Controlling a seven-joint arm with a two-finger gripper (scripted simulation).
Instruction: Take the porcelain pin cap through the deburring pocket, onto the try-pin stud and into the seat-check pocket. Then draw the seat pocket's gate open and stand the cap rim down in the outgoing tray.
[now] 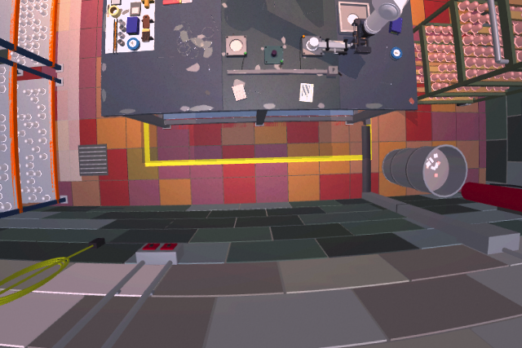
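Observation:
The white porcelain cap (312, 43) sits in the seat-check pocket (311, 46), right of the dark try-pin stud block (273, 54). The pale deburring pocket (235, 45) stands further left. My gripper reaches from the right to the seat pocket. The outgoing tray (353, 18) is a square grey frame just behind the gripper. A long rail (280, 71) lies in front of the fixtures. The gripper is at the white cap.
Behind the fixtures a white tool mat (130, 10) with small parts lies at the table's far left. Two paper slips (306, 92) lie near the front edge. A blue block (395, 25) and a blue disc (395, 53) sit right of the gripper. A rack (464, 41) stands beyond the table's right edge.

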